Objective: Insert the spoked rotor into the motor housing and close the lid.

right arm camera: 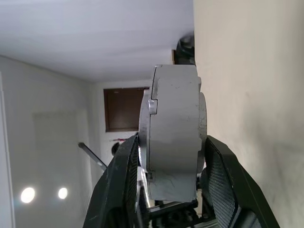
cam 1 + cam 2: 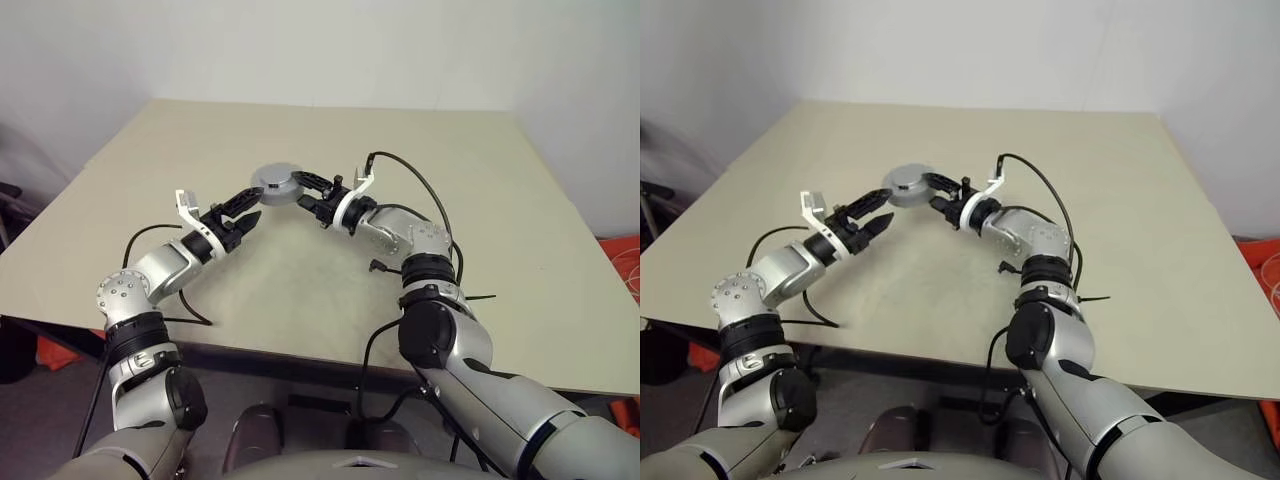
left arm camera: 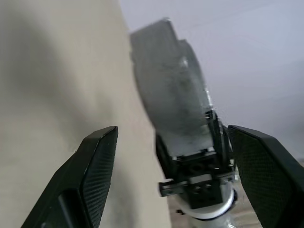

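One gripper (image 1: 167, 178) holds housing (image 1: 173, 133) (R).

I see a broad beige table top (image 2: 500, 250) with a matte surface standing against a plain white wall (image 2: 300, 50). Something orange-red (image 2: 620, 255) sits on the floor beyond its right edge, another orange-red patch (image 2: 55, 352) shows under its left front edge, and dark clutter (image 2: 15, 205) lies off left.
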Available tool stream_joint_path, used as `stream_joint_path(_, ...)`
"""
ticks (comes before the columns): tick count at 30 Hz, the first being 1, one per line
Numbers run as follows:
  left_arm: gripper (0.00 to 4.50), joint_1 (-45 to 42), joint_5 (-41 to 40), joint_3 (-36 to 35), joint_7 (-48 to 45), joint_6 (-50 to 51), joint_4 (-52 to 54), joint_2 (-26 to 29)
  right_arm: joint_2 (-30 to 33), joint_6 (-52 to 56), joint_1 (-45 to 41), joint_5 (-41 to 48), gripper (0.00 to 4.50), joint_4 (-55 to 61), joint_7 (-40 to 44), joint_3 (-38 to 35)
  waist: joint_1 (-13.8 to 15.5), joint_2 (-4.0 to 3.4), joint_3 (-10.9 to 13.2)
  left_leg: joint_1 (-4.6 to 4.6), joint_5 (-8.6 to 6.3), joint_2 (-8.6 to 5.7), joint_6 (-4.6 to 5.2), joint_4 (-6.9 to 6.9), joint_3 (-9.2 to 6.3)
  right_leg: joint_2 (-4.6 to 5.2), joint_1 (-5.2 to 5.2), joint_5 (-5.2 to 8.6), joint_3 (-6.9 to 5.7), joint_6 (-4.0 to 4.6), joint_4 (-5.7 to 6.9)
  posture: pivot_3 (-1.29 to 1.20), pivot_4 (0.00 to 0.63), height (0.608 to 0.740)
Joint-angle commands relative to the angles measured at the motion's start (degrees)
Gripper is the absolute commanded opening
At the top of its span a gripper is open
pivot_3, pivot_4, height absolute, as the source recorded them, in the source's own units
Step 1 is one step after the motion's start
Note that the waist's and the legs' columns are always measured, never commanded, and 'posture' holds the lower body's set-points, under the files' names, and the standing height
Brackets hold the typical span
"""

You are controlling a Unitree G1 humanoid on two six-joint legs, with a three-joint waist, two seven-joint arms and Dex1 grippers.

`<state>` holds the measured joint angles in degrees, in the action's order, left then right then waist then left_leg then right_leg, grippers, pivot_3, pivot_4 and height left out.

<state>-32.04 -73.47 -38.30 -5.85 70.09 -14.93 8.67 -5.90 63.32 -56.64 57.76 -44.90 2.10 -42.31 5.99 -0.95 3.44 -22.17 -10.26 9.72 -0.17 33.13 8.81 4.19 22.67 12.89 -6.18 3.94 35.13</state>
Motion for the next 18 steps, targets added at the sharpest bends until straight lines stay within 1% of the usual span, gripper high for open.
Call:
stream_joint_path(1, 3.91, -0.7, -3.9, 0.2, 0.9, 0.2, 0.6, 0.1, -0.3, 2.5, -0.5, 3.9, 1.99, 4.3, 2.2, 0.9, 0.0, 0.0, 0.0, 0.0, 0.0, 0.0, 0.0, 0.0, 0.0, 0.0, 0.0, 0.0, 0.0, 0.0, 0.0, 0.0, 0.0, 0.74)
stream_joint_path(10, 3.91, -2.1, -6.4, 0.7, 1.9, -2.7, -2.7, -0.3, -0.6, 4.7, 1.1, 4.8, 1.99, 7.2, 2.2, 2.3, 0.1, 0.01, 0.0, 0.05, 0.04, -0.01, -0.07, 0.0, -0.03, 0.0, -0.06, -0.02, 0.0, -0.06, 0.0, 0.0, 0.0, 0.74)
stream_joint_path(18, 3.91, -4.6, -6.9, 1.6, 1.4, -6.3, -5.2, -2.3, -1.2, 5.6, 2.1, 5.3, 1.99, 9.5, 2.5, 3.5, 0.4, 0.02, 0.0, 0.06, 0.05, -0.02, -0.1, 0.01, -0.05, 0.0, -0.09, -0.05, 0.0, -0.11, -0.02, 0.0, 0.0, 0.74)
